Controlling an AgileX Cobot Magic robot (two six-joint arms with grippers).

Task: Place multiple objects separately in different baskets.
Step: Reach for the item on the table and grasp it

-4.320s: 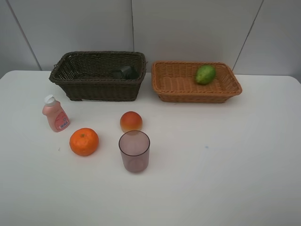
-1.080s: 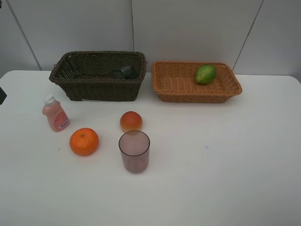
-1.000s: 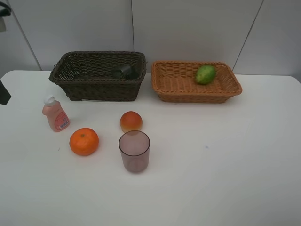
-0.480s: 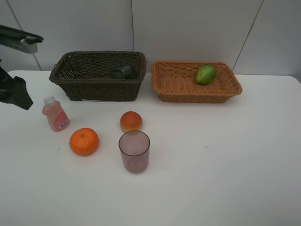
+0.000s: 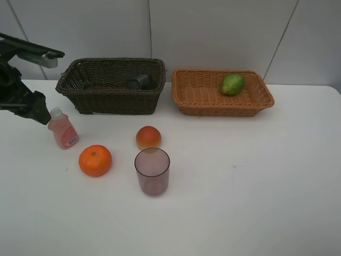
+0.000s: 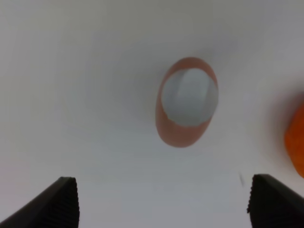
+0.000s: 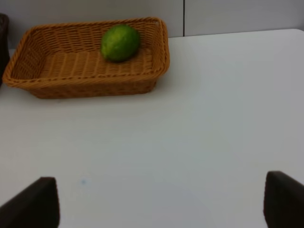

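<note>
Only green fruit (image 5: 233, 84) and pump bottle (image 5: 141, 81) basketed, four left; left hand (image 6: 164, 199) above pink bottle (image 5: 63, 129) and right hand (image 7: 161, 199) gape empty.

fruit (image 5: 233, 84) in right basket (image 5: 198, 92), cup (image 5: 152, 170) in front

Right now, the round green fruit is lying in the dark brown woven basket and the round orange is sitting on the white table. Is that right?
Not quite. The round green fruit lies in the light orange-tan woven basket, not the dark brown woven basket, as the exterior high view shows. The round orange does sit on the white table.
</note>
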